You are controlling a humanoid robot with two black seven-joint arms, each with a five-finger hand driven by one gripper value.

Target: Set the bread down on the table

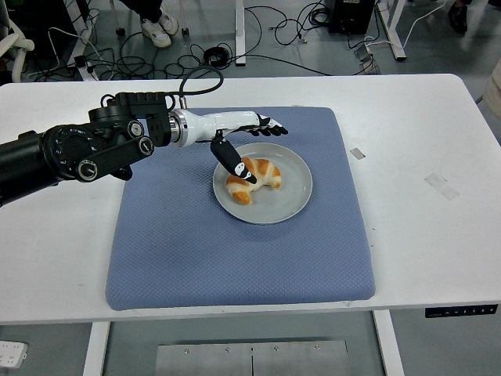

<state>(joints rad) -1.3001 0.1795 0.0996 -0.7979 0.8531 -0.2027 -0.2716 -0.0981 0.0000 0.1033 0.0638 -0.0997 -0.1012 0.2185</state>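
Observation:
A golden croissant [254,179] lies on a round grey plate [286,200] in the middle of a blue mat [196,251] on the white table. My left hand [254,145] reaches in from the left and hovers over the plate's far-left side. Its fingers [270,128] are spread straight out past the plate's far rim. Its thumb [235,163] points down onto the croissant's left end. It holds nothing. My right arm is out of view.
The white table [423,141] extends well to the right and left of the mat. Two small tape marks [441,185] lie on the table at the right. Cables and table legs show on the floor beyond the far edge.

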